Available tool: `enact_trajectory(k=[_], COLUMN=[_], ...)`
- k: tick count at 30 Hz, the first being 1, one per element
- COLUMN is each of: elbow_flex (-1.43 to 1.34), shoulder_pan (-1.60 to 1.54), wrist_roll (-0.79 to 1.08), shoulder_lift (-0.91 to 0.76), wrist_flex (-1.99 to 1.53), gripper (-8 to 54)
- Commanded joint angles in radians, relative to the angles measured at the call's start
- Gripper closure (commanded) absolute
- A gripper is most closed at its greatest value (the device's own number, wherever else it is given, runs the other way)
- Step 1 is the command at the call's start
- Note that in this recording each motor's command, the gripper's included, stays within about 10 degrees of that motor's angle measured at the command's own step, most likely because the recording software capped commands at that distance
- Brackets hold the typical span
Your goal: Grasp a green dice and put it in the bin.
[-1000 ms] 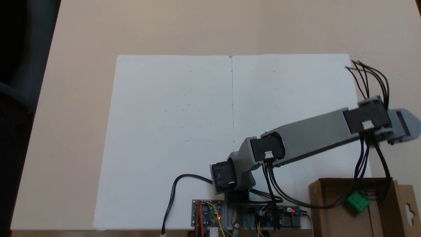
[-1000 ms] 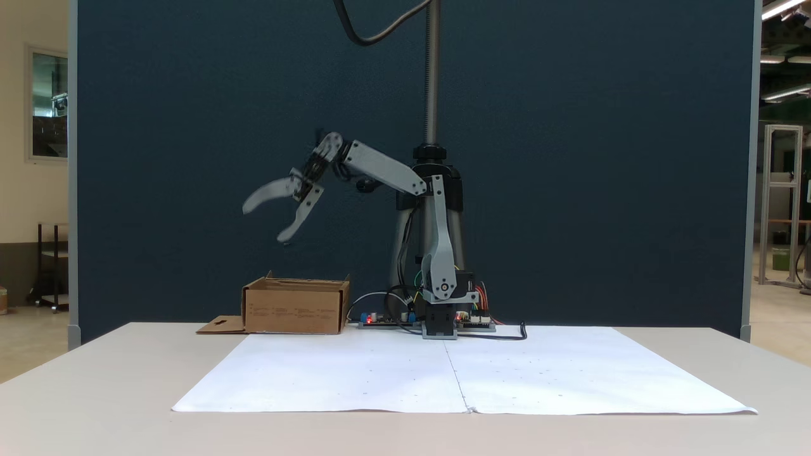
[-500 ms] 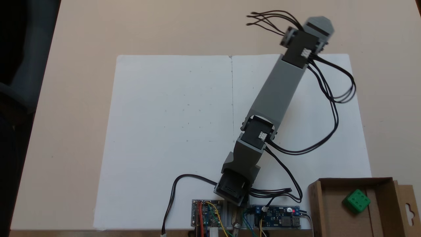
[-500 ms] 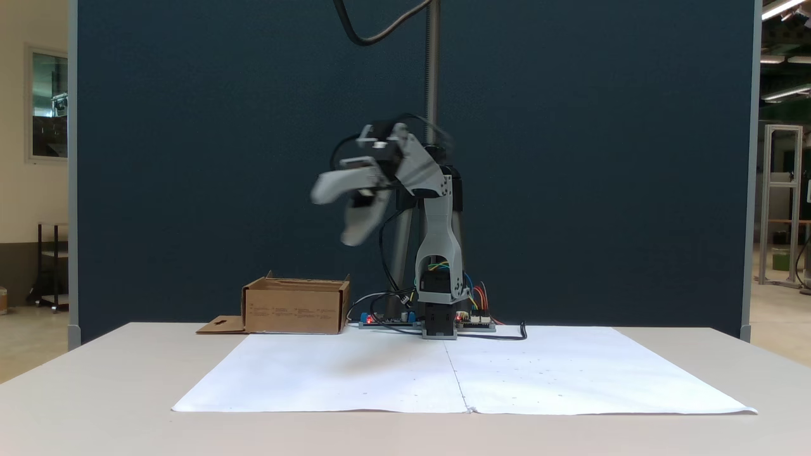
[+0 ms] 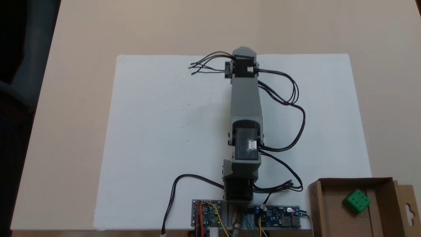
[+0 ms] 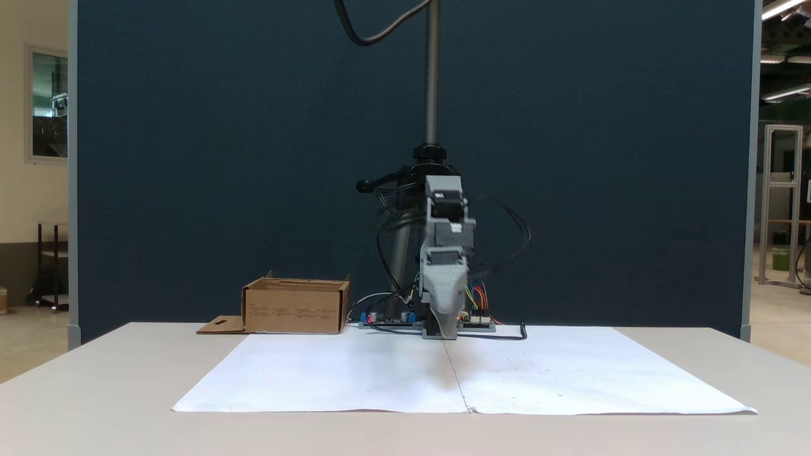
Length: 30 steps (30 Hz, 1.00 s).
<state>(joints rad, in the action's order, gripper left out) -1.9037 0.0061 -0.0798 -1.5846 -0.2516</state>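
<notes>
Already the green dice (image 5: 356, 201) lies inside the bin (image 5: 315, 204), tilted on the cardboard floor with a four-pip face up, so by my reading the task is as good as done. Seen from above, the arm (image 5: 245, 105) stretches straight out from its base along the middle fold of the white paper (image 5: 158, 131), which puts the dice well apart from it, off to the lower right corner by the base. From the front, the gripper (image 6: 443, 323) points down over the paper, blurred, its jaws one behind the other, so I cannot tell whether it is wide or narrow; nothing green shows at it. A tan table (image 5: 82, 33) carries everything, with a dark blue partition (image 6: 222, 158) behind.
</notes>
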Motion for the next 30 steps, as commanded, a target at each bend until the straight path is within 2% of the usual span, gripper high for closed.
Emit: enact_trajectory(k=[1, 8, 17, 30], elbow_flex=[-0.077, -0.456, -0.733, -1.040], shoulder_pan=[-0.034, -0.058, -0.048, -0.046], wrist_roll=[0.038, 0.038, 0.037, 0.135], shoulder_lift=[-0.123, -0.396, -0.715, -0.787], wrist_flex=[0.162, 0.423, 0.707, 1.139], gripper=[2.2, 2.4, 2.4, 2.5])
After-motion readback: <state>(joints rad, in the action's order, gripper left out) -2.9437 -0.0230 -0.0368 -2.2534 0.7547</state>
